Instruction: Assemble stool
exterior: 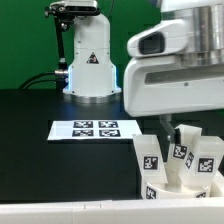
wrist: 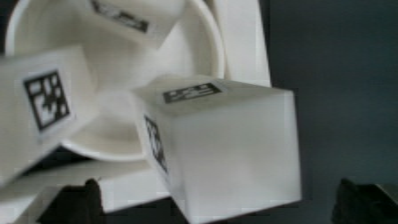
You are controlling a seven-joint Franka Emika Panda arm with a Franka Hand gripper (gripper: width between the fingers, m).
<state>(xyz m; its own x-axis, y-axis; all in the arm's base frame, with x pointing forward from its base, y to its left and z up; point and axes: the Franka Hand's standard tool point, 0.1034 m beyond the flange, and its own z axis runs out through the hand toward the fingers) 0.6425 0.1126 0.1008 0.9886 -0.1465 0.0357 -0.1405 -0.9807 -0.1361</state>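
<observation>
Claw [wrist: 217, 200] in wrist view: only the two dark fingertips [wrist: 75, 199] show at the frame edge, set wide apart, nothing pinched between them. A chunky white stool leg [wrist: 222, 150] stands in the gap between the tips, marker tag on its upper face; can't tell whether either pad touches it. Just beyond that, the round rimmed seat [wrist: 169, 45] lies dish-like, and a second leg [wrist: 45, 100] with a large tag leans on or over the seat's rim. Exact contact is unclear from the blur. Exterior view: the claw itself hangs below the white arm housing [exterior: 170, 70], partly hidden by the parts cluster at the exterior view's right, near the front edge of the black bench [exterior: 40, 150]. There the seat [exterior: 185, 192] is partly visible at the frame bottom with three legs upright in or against it: one [exterior: 148, 158] toward the exterior view's left, one [exterior: 183, 143] in the middle, one [exterior: 207, 158] toward the exterior view's right, all tagged. The marker board [exterior: 95, 129] lies flat on the bench, well apart from the stool parts toward the exterior view's left. The arm base [exterior: 90, 55] stands behind it against a green backdrop.
</observation>
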